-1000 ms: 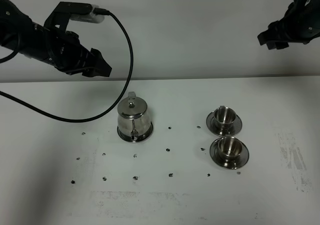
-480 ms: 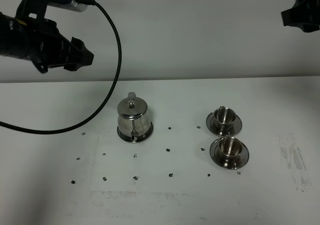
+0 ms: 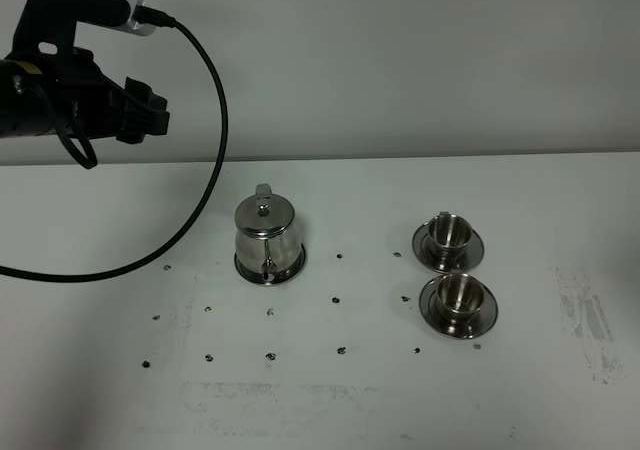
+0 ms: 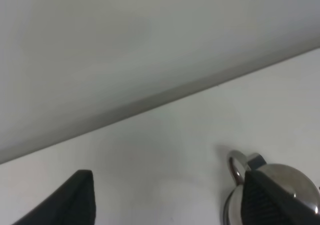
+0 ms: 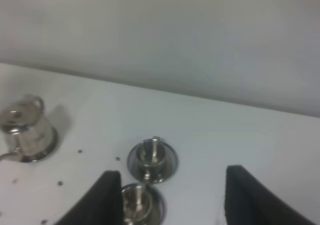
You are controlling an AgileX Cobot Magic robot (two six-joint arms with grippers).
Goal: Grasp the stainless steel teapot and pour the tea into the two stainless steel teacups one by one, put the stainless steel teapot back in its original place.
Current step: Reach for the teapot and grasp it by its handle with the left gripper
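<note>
The stainless steel teapot (image 3: pixel 266 232) stands upright with its lid on, on its round steel saucer (image 3: pixel 291 266), left of the table's middle. The two stainless steel teacups (image 3: pixel 449 233) (image 3: pixel 459 292) stand on their own saucers at the right, one behind the other. No tea shows. My left gripper (image 3: pixel 152 112) hangs high at the far left, open and empty, well away from the teapot. In the left wrist view the gripper (image 4: pixel 170 205) is open and the teapot (image 4: pixel 285 182) lies behind one finger. My right gripper (image 5: pixel 175 200) is open and empty, high above the cups (image 5: pixel 151 157) (image 5: pixel 136 203); it is outside the exterior high view.
Several small dark specks (image 3: pixel 335 299) dot the white table (image 3: pixel 120 370) around the teapot and cups. A black cable (image 3: pixel 212 170) loops down from the left arm over the table's left part. A plain wall (image 3: pixel 400 60) stands behind.
The left arm has drawn back up and to the left, away from the teapot. The right arm has risen out of the exterior high view at the upper right. Teapot and cups have not moved.
</note>
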